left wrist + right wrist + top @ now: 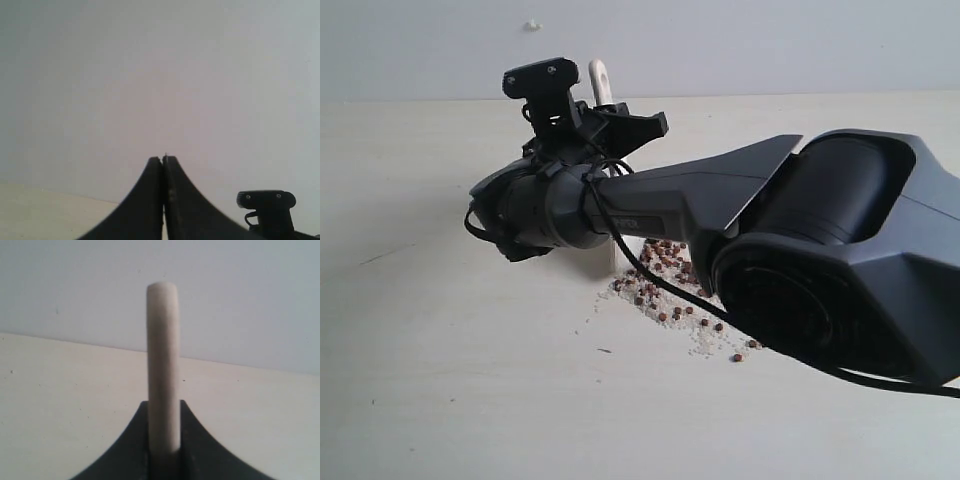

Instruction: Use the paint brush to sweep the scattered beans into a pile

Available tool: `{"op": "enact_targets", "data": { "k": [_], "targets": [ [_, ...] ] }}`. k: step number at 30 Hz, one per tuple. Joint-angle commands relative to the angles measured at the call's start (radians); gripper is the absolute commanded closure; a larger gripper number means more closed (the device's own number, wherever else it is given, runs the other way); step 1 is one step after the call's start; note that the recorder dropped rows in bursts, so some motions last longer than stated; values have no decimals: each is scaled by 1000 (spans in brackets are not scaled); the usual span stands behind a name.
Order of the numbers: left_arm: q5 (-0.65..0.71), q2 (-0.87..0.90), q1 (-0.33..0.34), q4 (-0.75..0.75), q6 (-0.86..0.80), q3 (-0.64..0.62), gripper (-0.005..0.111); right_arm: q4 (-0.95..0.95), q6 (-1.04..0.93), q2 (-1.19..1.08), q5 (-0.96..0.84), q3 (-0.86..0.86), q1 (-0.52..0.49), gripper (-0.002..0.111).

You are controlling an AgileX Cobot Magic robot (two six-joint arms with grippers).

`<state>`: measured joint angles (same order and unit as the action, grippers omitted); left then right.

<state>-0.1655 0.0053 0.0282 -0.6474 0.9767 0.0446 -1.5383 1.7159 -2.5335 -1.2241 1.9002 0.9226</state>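
Observation:
The paint brush (601,78) stands nearly upright, and its pale handle end rises above my right gripper (610,120), which is shut on the handle. In the right wrist view the cream handle (162,340) sticks out between the two black fingers (163,402). A whitish strip of the brush's lower part (618,252) shows under the arm, at the left edge of the beans (665,265). The reddish-brown beans lie clustered there among whitish crumbs, with a few strays trailing right (738,356). My left gripper (163,159) is shut on nothing and points at the wall.
The right arm (840,260) reaches across the pale table (440,380) from the right and hides part of the beans. The grey wall (770,40) runs along the table's far edge. The right arm's wrist camera (266,200) shows in the left wrist view.

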Motion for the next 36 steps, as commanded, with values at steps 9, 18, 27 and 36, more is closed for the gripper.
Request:
{"op": "enact_targets", "data": {
  "k": [9, 18, 27, 36],
  "targets": [
    [0, -5, 1, -4, -4, -6, 107, -112, 15, 85, 3, 1, 20, 108],
    [0, -5, 1, -4, -4, -6, 107, -154, -61, 140, 3, 1, 93, 108],
    [0, -5, 1, -4, -4, -6, 107, -121, -212, 225, 3, 1, 207, 108],
    [0, -5, 1, -4, -4, -6, 107, 48, -260, 323, 3, -82, 193, 108]
  ]
}}
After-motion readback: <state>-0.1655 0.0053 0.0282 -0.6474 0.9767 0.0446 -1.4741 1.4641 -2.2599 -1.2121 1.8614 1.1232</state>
